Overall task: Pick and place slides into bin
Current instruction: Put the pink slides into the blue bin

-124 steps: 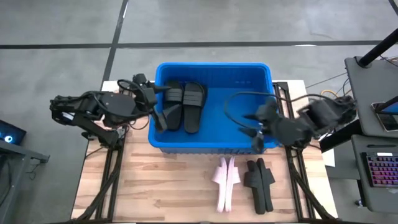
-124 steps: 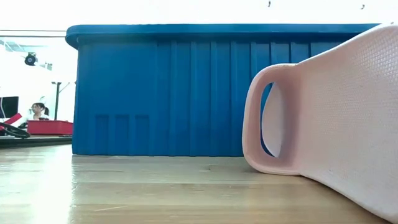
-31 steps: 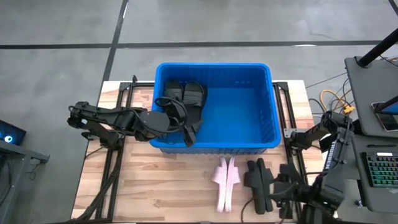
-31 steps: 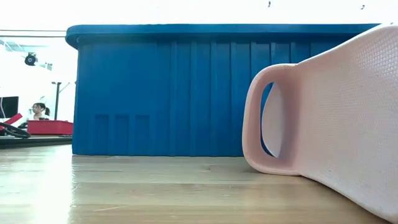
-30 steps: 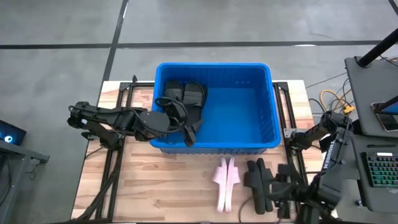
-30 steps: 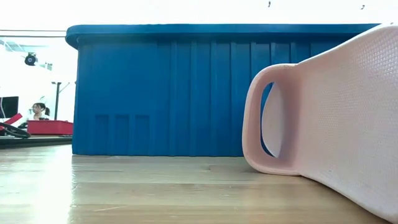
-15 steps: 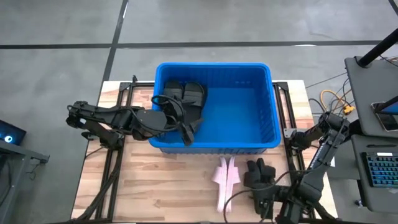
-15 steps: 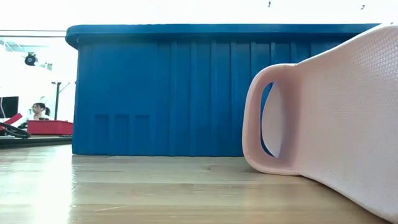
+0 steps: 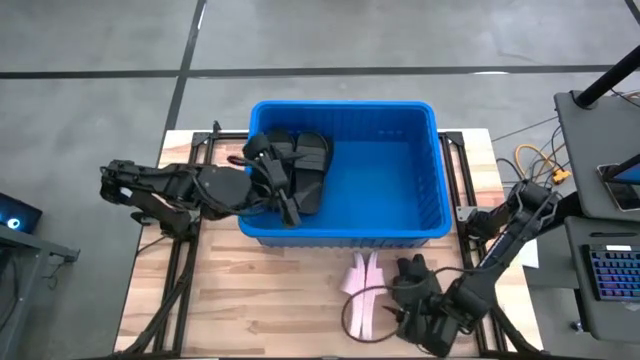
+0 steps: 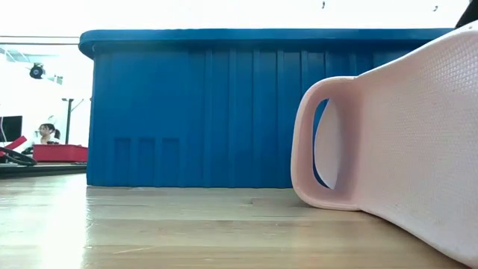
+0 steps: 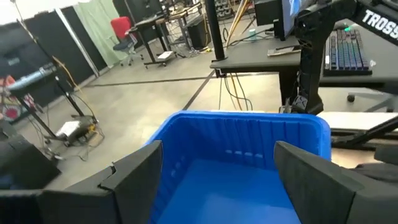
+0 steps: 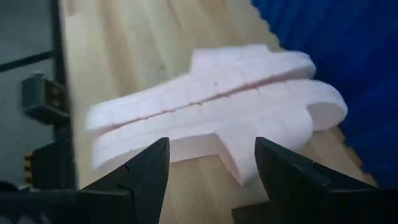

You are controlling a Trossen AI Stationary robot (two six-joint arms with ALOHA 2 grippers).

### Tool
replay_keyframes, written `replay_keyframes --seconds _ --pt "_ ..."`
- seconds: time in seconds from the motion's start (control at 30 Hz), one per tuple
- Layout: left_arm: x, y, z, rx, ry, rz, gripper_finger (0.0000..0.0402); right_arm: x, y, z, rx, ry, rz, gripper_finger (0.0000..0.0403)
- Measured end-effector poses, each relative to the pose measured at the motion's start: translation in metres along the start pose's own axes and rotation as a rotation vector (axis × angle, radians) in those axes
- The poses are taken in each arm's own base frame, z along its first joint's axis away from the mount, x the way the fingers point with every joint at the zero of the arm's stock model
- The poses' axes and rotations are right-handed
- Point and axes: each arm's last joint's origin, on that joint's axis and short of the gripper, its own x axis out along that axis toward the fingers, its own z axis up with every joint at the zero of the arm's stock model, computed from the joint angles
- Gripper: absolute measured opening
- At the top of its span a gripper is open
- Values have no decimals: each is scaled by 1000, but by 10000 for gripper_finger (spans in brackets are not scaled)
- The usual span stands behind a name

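Observation:
The blue bin (image 9: 400,185) stands at the table's far middle with two black slides (image 9: 305,165) lying flat in its left part. My left gripper (image 9: 283,200) hovers open above them, and in its wrist view only the bin (image 11: 249,162) shows between its fingers. A pale pink pair of slides (image 9: 362,285), set on edge sole to sole, rests on the table in front of the bin. My right gripper (image 12: 211,171) is open just short of the pink slides (image 12: 217,106). Another black pair (image 9: 412,272) lies beside the pink pair, partly under my right arm.
The bin's near wall (image 10: 194,112) rises close behind the pink slide (image 10: 403,149). A black cable loop (image 9: 352,305) from my right arm hangs over the pink pair's near end. Bare wooden table (image 9: 260,300) lies to the near left. Desks stand past the table's right edge.
My right gripper has swung from above the bin's right end toward the near side and down, over the black pair toward the pink slides. My left gripper has moved a little further right over the bin at about the same height, still open.

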Motion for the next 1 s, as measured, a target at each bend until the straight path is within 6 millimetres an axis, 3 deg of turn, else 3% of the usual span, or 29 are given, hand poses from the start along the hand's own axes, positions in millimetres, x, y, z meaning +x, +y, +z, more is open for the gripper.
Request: replay_keyframes --seconds 0.47,0.87,1.0 --pt "-19 19 1 86 12 -1 290 39 -9 -14 -19 125 -131 226" --pt "-23 24 2 134 9 -1 290 59 -10 -22 -53 153 -200 225" --pt "-23 23 2 151 9 -1 290 61 -11 -21 -47 154 -205 208"
